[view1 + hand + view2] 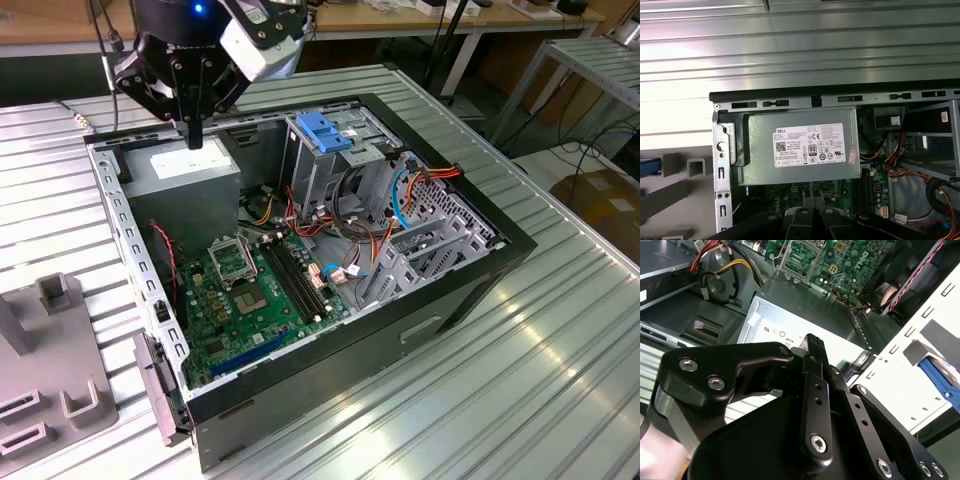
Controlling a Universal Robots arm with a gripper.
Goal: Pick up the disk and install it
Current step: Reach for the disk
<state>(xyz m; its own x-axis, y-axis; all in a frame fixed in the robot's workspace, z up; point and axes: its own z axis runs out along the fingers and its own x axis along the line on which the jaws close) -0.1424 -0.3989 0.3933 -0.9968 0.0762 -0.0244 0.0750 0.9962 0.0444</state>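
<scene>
My gripper (193,135) hangs over the back corner of the open computer case (460,290), on the exterior view's left. Its black fingers (812,345) are pressed together with nothing between them, just above the grey power-supply box (802,147). Of the disk I see a light-blue strip of its rail (649,167) lying on the grey fixture outside the case wall. In the second wrist view the same rail (940,382) shows past the slotted wall. The gripper is well apart from it.
A metal drive cage topped by a blue plastic bracket (325,130) stands at the case's back. Red, orange and blue cables (400,200) run beside it. The green motherboard (250,290) lies on the case floor. A grey fixture block (50,370) sits on the ribbed metal table.
</scene>
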